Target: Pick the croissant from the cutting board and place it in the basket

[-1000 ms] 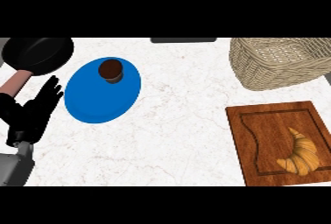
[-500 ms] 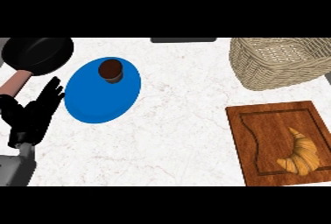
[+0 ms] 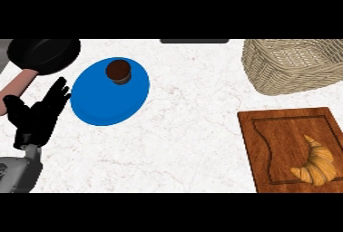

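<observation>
Black and round, a frying pan (image 3: 43,54) sits at the far left corner of the pale marbled tabletop (image 3: 194,122), its pinkish handle (image 3: 19,88) slanting down toward the left edge. Just below it the left hand (image 3: 36,118) shows near that edge, fingers straight and spread upward, holding nothing; its grey forearm (image 3: 19,174) comes up from the lower left corner. Beside the hand lies a blue plate (image 3: 107,102), and on the plate's far part stands a small dark brown cup (image 3: 119,71). Between the plate and the things at the right, a broad stretch of bare tabletop runs from the far edge to the near one. At the far right stands a woven wicker basket (image 3: 268,77), cut by the right edge, with nothing visible inside. Near it, toward the viewer, lies a wooden cutting board (image 3: 268,136), reaching the lower and right edges. The croissant (image 3: 317,163) rests in the board's recessed area, at its near right part, well apart from the basket. The right hand does not show.
</observation>
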`<state>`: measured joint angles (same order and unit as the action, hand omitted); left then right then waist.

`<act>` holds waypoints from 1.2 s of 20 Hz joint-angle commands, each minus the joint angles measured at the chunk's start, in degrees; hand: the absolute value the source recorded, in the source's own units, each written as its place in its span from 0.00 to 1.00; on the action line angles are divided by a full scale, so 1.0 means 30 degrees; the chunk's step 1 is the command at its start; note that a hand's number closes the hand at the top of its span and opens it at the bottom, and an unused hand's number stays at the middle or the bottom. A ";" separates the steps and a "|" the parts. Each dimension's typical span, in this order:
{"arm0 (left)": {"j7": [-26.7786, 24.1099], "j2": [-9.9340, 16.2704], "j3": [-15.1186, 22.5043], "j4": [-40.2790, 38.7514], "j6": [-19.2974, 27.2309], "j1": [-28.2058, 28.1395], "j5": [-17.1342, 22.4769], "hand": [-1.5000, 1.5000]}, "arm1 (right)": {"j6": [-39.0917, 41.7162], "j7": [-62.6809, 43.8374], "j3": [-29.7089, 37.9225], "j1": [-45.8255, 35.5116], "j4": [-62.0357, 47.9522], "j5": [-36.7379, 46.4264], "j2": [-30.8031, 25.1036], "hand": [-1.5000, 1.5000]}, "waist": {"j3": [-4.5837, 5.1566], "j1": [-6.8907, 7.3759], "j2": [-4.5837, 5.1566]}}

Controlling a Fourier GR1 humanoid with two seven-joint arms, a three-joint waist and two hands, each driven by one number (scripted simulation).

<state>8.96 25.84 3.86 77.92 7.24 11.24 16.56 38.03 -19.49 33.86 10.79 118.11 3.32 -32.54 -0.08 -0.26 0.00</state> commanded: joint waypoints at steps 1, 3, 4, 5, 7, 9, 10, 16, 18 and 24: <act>-0.0818 -0.0670 -0.0135 -0.0807 -0.0154 0.0049 -0.0654 0.50 | -0.1341 0.3202 -0.1224 -0.0630 -0.1958 0.3428 0.1497 0.00 | 0.0012 0.0105 0.0031; 0.0111 0.0213 -0.0950 -0.0510 -0.0743 0.0517 0.0035 0.50 | -0.2765 0.2663 -0.2195 -0.1014 -0.1607 0.3601 0.3029 0.00 | 0.0014 0.0145 0.0022; -0.0181 -0.0320 -0.0491 -0.0063 -0.0833 -0.0402 -0.0176 0.50 | -0.2844 0.4021 -0.1937 -0.0147 -0.1897 0.4034 0.3459 0.00 | 0.0013 0.0091 -0.0003; 0.0195 0.0073 -0.0806 0.0441 -0.0799 -0.0364 -0.0198 0.50 | -0.3212 0.5051 -0.1993 -0.0111 -0.2943 0.4553 0.3645 0.00 | 0.0008 0.0124 -0.0005; -0.0207 0.0117 -0.1480 -0.0609 -0.1658 -0.0054 -0.0183 0.50 | -0.3416 0.3965 -0.3446 -0.1444 -0.3662 0.5933 0.3466 0.00 | 0.0024 0.0130 0.0014; 0.1575 -0.0345 -0.0493 0.2061 -0.0246 -0.0435 -0.0995 0.50 | -0.3807 0.3680 -0.4170 -0.2220 -0.4855 0.6997 0.3268 0.00 | 0.0015 0.0248 -0.0003; 0.0254 -0.0862 -0.0749 0.1368 -0.0395 -0.1468 -0.1080 0.50 | -0.3156 0.3710 -0.3782 -0.1346 -0.4428 0.6701 0.3181 0.00 | 0.0024 0.0152 -0.0009; -0.0232 -0.1162 -0.1613 -0.2015 -0.1673 0.1160 -0.1380 0.50 | -0.3311 0.5803 -0.4090 -0.2041 -0.7982 0.8227 0.2332 0.00 | 0.0027 0.0008 0.0024; 0.1820 -0.1671 -0.0924 0.0880 -0.0494 0.0463 -0.1914 0.50 | -0.4265 0.6121 -0.5017 -0.1541 -0.8171 0.9256 0.3395 0.00 | 0.0019 0.0073 -0.0004; 0.1004 -0.2157 -0.2174 0.0816 -0.1800 -0.0431 -0.2395 0.50 | -0.3225 0.7070 -0.3593 -0.2334 -0.8966 0.8862 0.2412 0.00 | 0.0026 0.0074 -0.0005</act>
<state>11.86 21.53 -2.56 78.92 1.75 11.21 11.11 27.74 -0.93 21.57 4.97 94.60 29.40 -23.88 -0.01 -0.07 -0.01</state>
